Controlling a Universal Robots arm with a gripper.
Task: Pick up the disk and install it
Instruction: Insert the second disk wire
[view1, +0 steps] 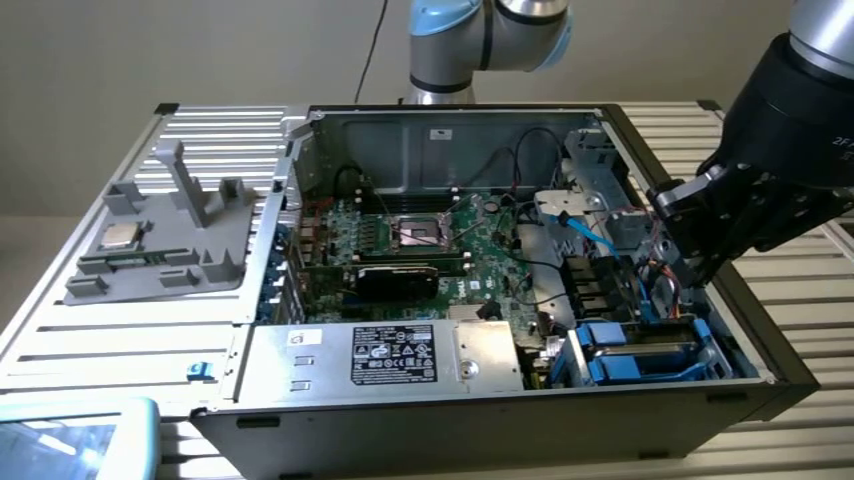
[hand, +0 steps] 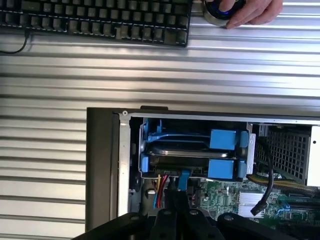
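Observation:
The disk (view1: 638, 352) lies in the drive bay at the near corner of the open computer case (view1: 441, 420), on the exterior view's right. Its bright blue frame with end tabs shows around a silver-grey body. The wrist view looks into the same bay, where the disk (hand: 192, 156) sits between blue tabs, level with the bay walls. My gripper (view1: 683, 278) hangs just above and beside the bay, apart from the disk. In the wrist view the gripper (hand: 176, 201) has its dark fingers (hand: 162, 222) pressed together with nothing between them.
A grey power supply box with a black label (view1: 400, 355) sits beside the bay, with the motherboard (view1: 414, 235) and loose cables (view1: 587, 232) behind. A grey fixture holding a small silver chip (view1: 120, 237) stands at the exterior view's left. A keyboard (hand: 95, 20) and a person's hand (hand: 250, 11) are on the near side of the case.

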